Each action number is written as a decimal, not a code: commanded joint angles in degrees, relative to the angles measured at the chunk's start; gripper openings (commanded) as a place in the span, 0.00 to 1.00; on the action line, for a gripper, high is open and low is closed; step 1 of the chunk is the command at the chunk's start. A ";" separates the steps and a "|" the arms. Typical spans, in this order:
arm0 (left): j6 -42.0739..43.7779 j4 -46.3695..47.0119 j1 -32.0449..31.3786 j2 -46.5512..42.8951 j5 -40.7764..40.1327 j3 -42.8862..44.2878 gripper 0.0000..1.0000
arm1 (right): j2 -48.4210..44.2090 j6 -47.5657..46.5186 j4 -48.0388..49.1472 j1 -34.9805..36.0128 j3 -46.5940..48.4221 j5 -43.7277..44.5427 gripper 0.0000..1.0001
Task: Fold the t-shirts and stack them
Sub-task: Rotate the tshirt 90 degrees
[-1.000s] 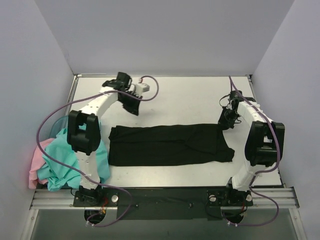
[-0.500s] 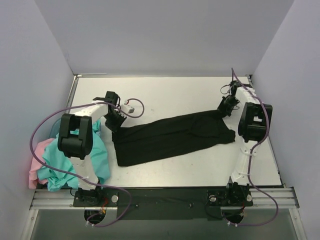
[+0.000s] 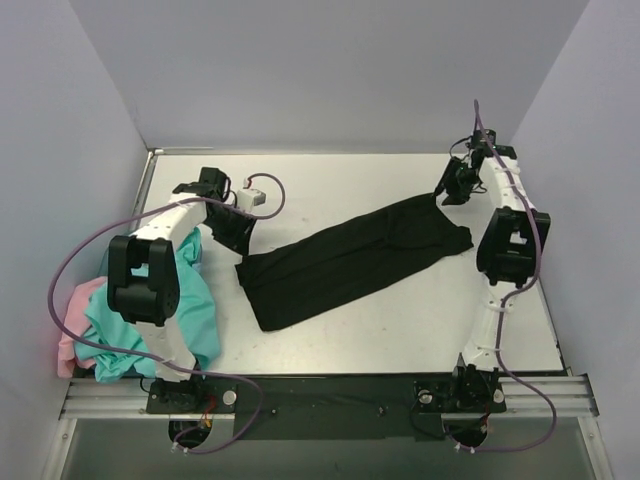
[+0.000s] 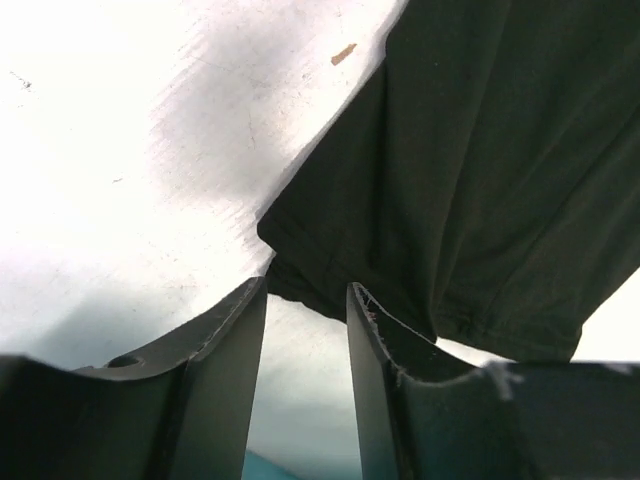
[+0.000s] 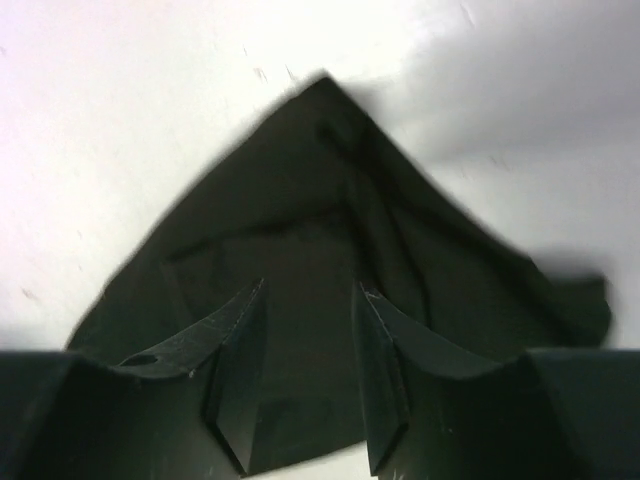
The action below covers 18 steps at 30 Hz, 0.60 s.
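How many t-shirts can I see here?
3 distinguishable: a black t-shirt lies diagonally across the table, a teal t-shirt is heaped at the left edge, and a pink t-shirt peeks out left of it. The heap may hide more.

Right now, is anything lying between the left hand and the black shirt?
Nothing visible does. The left hand sits open right at a corner of the black shirt, with only bare table beside it.
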 commanded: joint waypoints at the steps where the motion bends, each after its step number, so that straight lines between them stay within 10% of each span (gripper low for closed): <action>1: -1.16 2.98 -0.88 2.61 2.03 0.89 0.49 | -15.53 -3.15 -1.18 -2.81 -12.26 8.50 0.36; 9: 3.93 3.17 -2.82 5.95 0.71 -2.71 0.50 | -17.23 0.02 0.32 -10.54 -25.21 9.57 0.46; 14: 6.31 3.25 -2.47 0.51 2.20 -9.29 0.00 | -7.93 2.11 1.55 -11.52 -19.43 1.49 0.47; 18: 5.44 1.50 -2.30 -1.61 3.96 -12.02 0.00 | -1.93 6.69 1.55 -11.61 -14.93 -0.80 0.22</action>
